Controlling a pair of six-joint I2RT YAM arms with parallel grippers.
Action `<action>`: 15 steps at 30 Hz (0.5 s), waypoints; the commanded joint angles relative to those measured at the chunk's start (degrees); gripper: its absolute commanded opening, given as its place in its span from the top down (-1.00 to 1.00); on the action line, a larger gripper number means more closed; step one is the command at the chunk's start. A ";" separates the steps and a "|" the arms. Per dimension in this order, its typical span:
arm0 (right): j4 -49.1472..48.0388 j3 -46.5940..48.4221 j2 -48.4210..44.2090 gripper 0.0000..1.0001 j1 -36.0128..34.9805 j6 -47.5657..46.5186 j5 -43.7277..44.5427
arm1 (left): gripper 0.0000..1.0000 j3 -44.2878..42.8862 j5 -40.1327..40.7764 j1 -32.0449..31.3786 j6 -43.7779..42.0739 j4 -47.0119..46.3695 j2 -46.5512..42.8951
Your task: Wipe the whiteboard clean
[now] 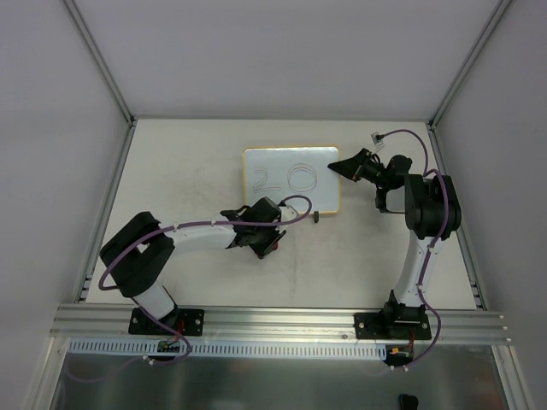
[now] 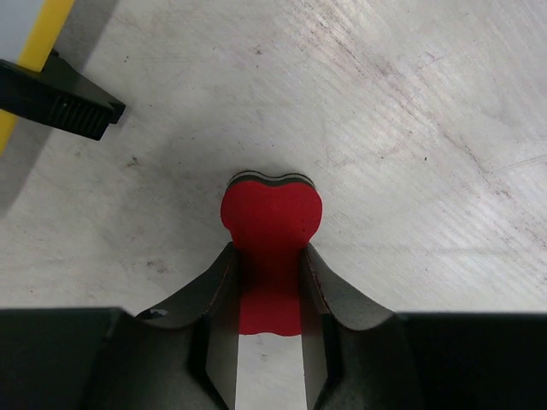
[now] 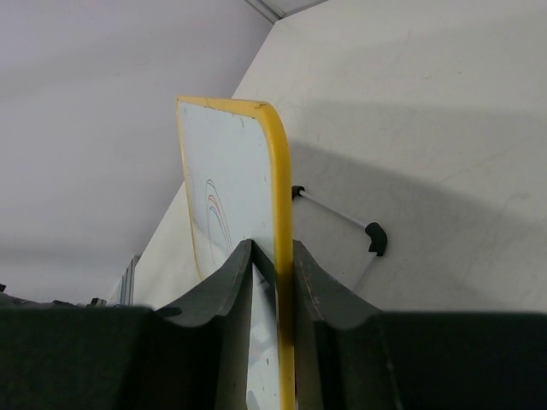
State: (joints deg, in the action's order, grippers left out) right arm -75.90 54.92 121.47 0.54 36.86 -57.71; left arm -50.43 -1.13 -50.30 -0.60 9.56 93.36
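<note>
Whiteboard (image 3: pixel 226 171) edge sits pinched in right tool (image 3: pixel 273 256), eraser (image 2: pixel 272 218) in left tool (image 2: pixel 269 256).

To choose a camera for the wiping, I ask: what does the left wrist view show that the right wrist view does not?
Only the left wrist view shows the red eraser clamped in the left gripper. Only the right wrist view shows the white face of the whiteboard with faint curved marks, its wire stand, and the right gripper closed on its edge. Both show the yellow frame, a black foot and the table.
</note>
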 commanded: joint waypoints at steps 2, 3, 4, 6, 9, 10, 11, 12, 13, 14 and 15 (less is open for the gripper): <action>-11.90 0.10 0.17 1.00 -0.45 -1.97 1.99 | 0.81 -0.45 2.53 -0.58 2.34 0.98 -6.16; -11.90 0.10 0.17 1.00 -0.45 -1.97 1.99 | 0.82 -0.28 2.97 -0.58 2.71 0.90 -6.96; -11.90 0.10 0.17 1.00 -0.45 -1.97 1.90 | 0.82 -0.10 3.75 -0.50 2.97 0.90 -7.92; -11.90 0.37 0.35 1.00 -0.45 -1.62 1.82 | 0.89 -0.36 4.46 -0.32 3.76 0.90 -10.39; -11.90 0.28 0.35 1.00 -0.45 -1.53 1.81 | 0.88 -1.15 5.17 1.26 4.47 0.90 -12.50; -11.90 0.28 0.35 1.00 -0.45 -1.53 1.90 | 0.87 -1.94 5.78 1.70 4.73 0.90 -12.85; -11.90 0.28 0.35 1.00 -0.45 -1.53 1.90 | 0.84 -2.30 7.00 2.14 5.60 0.98 -13.29; -11.90 0.28 0.35 1.00 -0.45 -1.53 1.90 | 0.84 -2.82 13.28 2.66 6.57 1.07 -13.38; -11.90 0.37 0.35 1.00 -0.45 -1.53 1.90 | 0.84 -3.52 16.30 2.84 7.36 1.07 -13.64; -11.90 0.28 0.35 1.00 -0.45 -1.53 1.90 | 0.84 -3.88 18.68 3.10 8.50 1.07 -13.99; -11.90 0.19 0.35 1.00 -0.45 -1.62 1.90 | 0.84 -4.32 23.49 3.37 8.95 1.07 -14.00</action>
State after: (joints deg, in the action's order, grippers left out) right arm -75.90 54.92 121.47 0.54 37.01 -57.71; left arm -51.92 9.39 -48.10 4.71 10.17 81.28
